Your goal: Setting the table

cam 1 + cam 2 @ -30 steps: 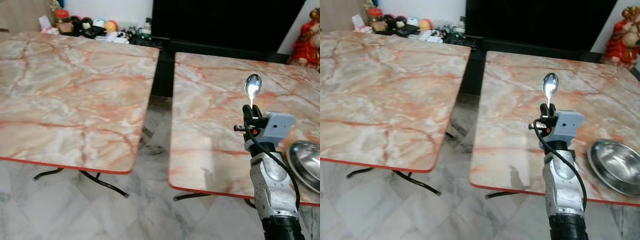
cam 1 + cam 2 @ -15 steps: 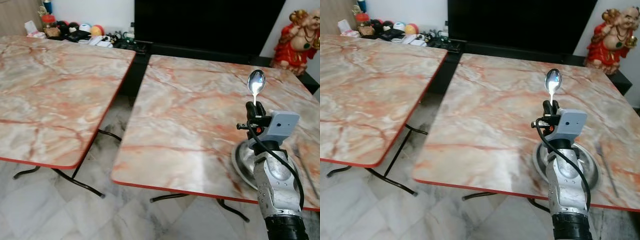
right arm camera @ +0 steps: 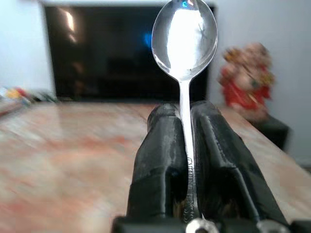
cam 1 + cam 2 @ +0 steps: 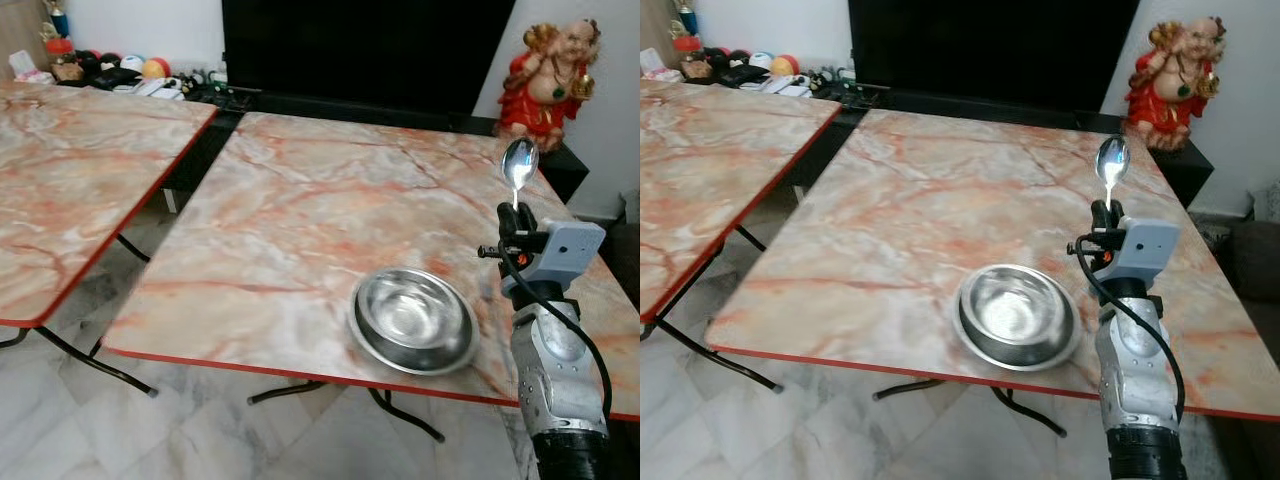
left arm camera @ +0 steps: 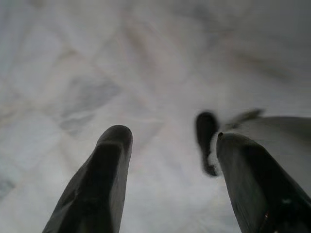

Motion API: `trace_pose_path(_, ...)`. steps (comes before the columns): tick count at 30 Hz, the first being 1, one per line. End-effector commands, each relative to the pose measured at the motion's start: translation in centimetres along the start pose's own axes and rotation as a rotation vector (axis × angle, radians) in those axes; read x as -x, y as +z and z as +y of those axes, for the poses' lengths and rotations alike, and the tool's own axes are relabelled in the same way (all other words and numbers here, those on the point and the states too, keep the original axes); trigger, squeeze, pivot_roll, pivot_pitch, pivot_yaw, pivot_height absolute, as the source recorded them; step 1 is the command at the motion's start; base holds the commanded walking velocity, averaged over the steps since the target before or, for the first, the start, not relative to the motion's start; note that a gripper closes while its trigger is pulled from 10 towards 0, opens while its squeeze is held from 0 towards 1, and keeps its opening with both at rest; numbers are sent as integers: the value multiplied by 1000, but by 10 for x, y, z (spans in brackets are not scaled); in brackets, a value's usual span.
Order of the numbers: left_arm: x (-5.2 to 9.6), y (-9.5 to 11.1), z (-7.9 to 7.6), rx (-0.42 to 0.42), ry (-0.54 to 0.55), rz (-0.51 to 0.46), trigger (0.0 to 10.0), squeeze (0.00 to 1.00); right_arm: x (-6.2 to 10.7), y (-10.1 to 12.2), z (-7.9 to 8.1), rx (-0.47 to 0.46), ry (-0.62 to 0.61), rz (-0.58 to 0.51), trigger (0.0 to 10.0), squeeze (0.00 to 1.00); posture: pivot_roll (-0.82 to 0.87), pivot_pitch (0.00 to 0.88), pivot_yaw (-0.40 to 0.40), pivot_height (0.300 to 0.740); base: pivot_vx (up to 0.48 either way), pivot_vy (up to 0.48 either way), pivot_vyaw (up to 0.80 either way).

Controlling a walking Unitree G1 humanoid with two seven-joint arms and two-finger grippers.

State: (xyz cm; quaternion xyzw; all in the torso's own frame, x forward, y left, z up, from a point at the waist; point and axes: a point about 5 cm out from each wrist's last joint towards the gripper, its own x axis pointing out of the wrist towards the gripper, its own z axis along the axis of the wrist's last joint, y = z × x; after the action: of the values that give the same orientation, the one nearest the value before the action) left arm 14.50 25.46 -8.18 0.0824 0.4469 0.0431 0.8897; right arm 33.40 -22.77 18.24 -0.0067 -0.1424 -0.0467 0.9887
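Right gripper (image 3: 187, 145) raised above the right side of the marble table (image 4: 300, 220), fingers pressed together on the handle of a metal spoon (image 4: 519, 165). Spoon held upright, bowl uppermost, clear of the tabletop. Steel bowl (image 4: 413, 318) resting on the table near its front edge, just left of the right arm and apart from the spoon. Second marble table (image 4: 70, 150) to the left, separated by a narrow gap. Red and gold figurine (image 4: 543, 72) on a dark stand beyond the far right corner. Small clutter (image 4: 120, 70) along the back wall. Left gripper (image 5: 170, 160) hanging over pale floor tiles (image 5: 73, 73), fingers spread, nothing between them.
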Motion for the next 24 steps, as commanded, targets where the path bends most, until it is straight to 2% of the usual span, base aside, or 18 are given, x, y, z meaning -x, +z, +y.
trace_pose_path(1, 2, -3, 7, -18, 10, 11, 10000, 0, -3, 5, 2, 6, -1, -17, 10000, 0, 34, 59, -34, 740, 0, 0, 0)
trace_pose_path(7, 2, -3, 6, 7, 14, 7, 10000, 0, 0, 0, 1, 9, -12, 13, 10000, 0, 35, 77, -37, 740, 0, 0, 0)
trace_pose_path(11, 2, -3, 6, 4, 17, 7, 10000, 0, 1, -5, -2, 22, -32, 49, 10000, 0, 37, 79, -39, 740, 0, 480, 0)
trace_pose_path(14, 1, -2, 5, -9, 11, 2, 10000, 0, 0, -11, -6, 48, -60, 106, 10000, 0, 37, 78, -41, 740, 0, 0, 0)
trace_pose_path(16, 1, -2, 5, -7, 11, 1, 10000, 0, 0, -19, -10, 81, -75, 180, 10000, 0, 38, 79, -41, 740, 0, 0, 0)
trace_pose_path(19, 1, -2, 5, -5, 11, 1, 10000, 0, 0, -23, -11, 95, -80, 219, 10000, 0, 38, 78, -41, 740, 0, 0, 0)
trace_pose_path(24, 1, -2, 5, -2, 5, 9, 10000, 0, 3, -51, -11, 75, -80, 422, 10000, 0, 42, 83, -37, 740, 0, 0, 0)
